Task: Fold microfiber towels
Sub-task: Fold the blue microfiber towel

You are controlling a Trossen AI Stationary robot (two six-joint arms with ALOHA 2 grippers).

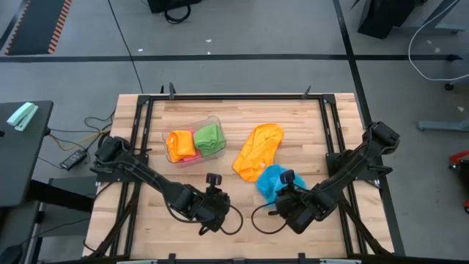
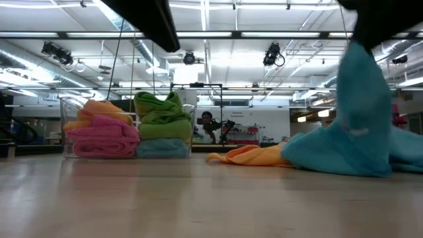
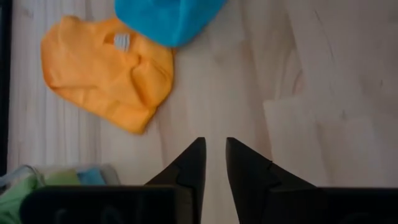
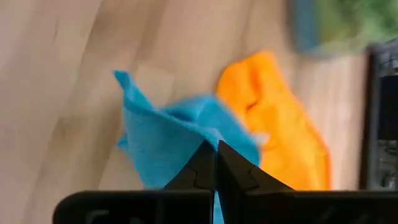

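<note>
Beside the orange towel, right gripper pinching the blue towel, left gripper slightly parted, clear tub well apart.

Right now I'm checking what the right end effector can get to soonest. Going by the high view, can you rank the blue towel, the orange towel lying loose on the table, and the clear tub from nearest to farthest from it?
1. Blue towel: pinched in the right end effector.
2. Orange towel: just beyond the blue one, mid-table.
3. Clear tub: farthest, toward the left arm's side.

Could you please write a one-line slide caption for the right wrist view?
Right gripper, jaws shut, pinches the blue towel beside the orange towel.
</note>
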